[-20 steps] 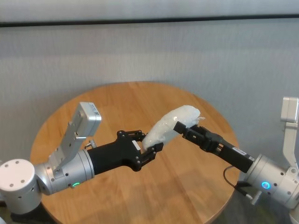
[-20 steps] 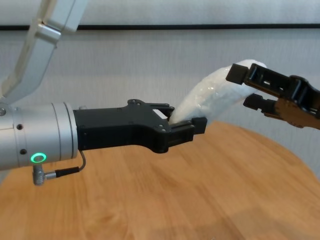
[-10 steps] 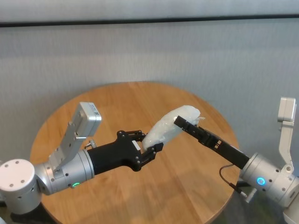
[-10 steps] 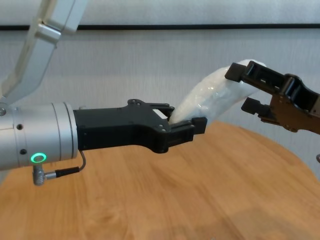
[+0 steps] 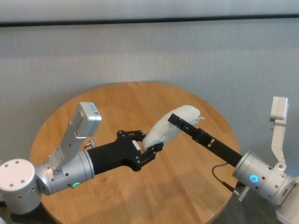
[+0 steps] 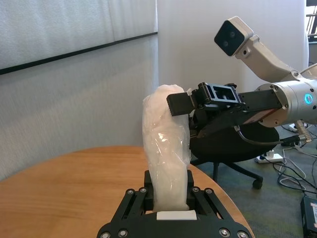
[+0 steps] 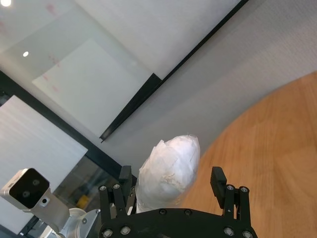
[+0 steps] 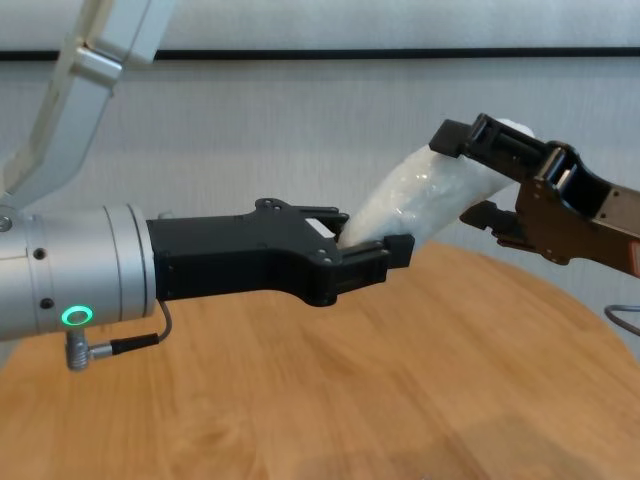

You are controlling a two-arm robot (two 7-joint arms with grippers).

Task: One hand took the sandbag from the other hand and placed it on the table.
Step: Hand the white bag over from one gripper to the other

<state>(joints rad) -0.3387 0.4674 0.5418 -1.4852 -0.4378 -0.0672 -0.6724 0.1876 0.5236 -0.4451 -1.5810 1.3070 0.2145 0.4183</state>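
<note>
The white plastic-wrapped sandbag [image 5: 169, 127] slants up over the round wooden table [image 5: 117, 102], held in the air. My left gripper [image 5: 149, 143], the one with the green ring light, is shut on the bag's lower end. My right gripper [image 5: 180, 119], with the blue light, is open, and its jaws straddle the bag's upper end. The right wrist view shows the sandbag [image 7: 167, 171] between the spread fingers, with a gap on one side. The chest view shows the sandbag [image 8: 420, 195] running from my left gripper [image 8: 375, 250] up into my right gripper [image 8: 462, 172].
Both arms reach in over the table [image 8: 300, 400] from its left and right sides. A grey wall stands behind it. The left wrist view shows a black office chair [image 6: 233, 148] and cables [image 6: 292, 163] on the floor beyond the table's rim.
My right gripper has slid further along the sandbag toward my left gripper, and its open jaws now reach around more of the upper end. The left gripper and the bag have stayed still.
</note>
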